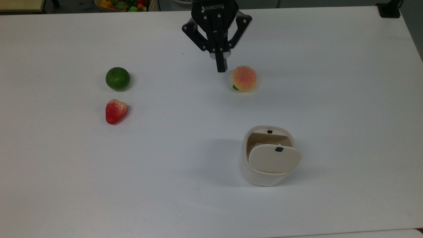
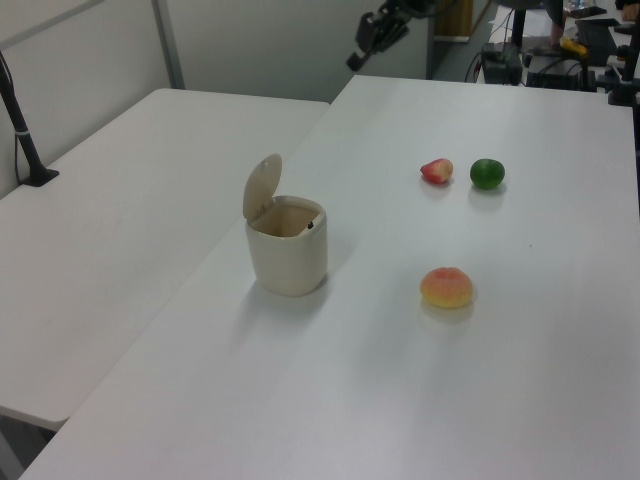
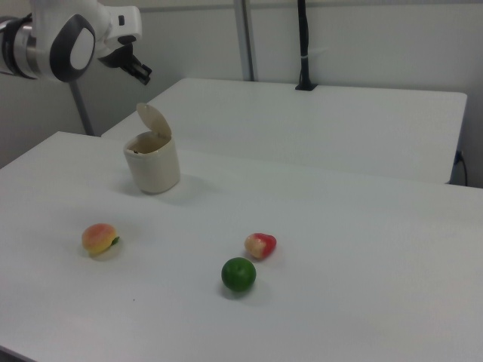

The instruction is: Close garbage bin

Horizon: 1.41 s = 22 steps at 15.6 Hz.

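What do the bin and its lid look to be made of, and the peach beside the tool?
The bin and its raised lid look like cream-white plastic with a smooth matte finish: thin even walls, rounded corners, soft shading. The peach seems an artificial fruit, perhaps foam or plastic; its orange-pink skin looks dull and evenly speckled. Neither material can be confirmed by look alone.

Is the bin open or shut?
Open. The bin's lid stands up at the back, and the inside shows.

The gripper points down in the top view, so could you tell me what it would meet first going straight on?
Probably bare table. The gripper hangs high, fingers shut, with the peach just to the top view's right of its tip. The bin, lid up, sits farther on. Depth is unclear, so the exact landing spot is uncertain.
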Tool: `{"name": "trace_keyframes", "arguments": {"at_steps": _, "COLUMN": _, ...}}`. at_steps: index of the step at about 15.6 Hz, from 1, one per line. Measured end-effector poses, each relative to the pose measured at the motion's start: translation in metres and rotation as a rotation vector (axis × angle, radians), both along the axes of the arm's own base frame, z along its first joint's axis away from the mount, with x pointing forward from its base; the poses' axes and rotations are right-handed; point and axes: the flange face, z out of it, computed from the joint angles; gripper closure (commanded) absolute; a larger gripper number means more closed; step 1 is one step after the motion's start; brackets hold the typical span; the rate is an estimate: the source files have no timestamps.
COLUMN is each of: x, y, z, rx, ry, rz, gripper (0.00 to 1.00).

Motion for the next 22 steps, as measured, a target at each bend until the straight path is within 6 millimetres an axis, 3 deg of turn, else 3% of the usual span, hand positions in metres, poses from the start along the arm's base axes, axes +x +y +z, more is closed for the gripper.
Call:
{"name": "trace_keyframes", "arguments": {"at_steps": 4, "x": 0.026, "y": 0.024, "z": -0.019, "rx": -0.016, "ry": -0.11, "rz": -0.002, "gripper": 1.0}}
{"name": "trace_keyframes", "arguments": {"at_steps": 8, "x": 0.047, "y": 0.049, "z": -0.059, "rx": -0.011, "ry": -0.207, "rz": 0.032, "gripper": 1.0}}
{"name": "trace_keyframes", "arguments": {"at_steps": 12, "x": 0.07, "y": 0.058, "z": -0.084, "rx": -0.007, "ry": -0.226, "rz": 0.037, "gripper": 1.0}}
{"name": "trace_keyframes", "arguments": {"at_steps": 15, "x": 0.077, "y": 0.066, "z": -0.092, "rx": -0.001, "ry": -0.255, "rz": 0.047, "gripper": 1.0}}
{"name": "trace_keyframes", "arguments": {"at_steps": 22, "x": 0.083, "y": 0.089, "z": -0.14, "rx": -0.009, "ry": -0.205, "rz": 0.075, "gripper": 1.0}}
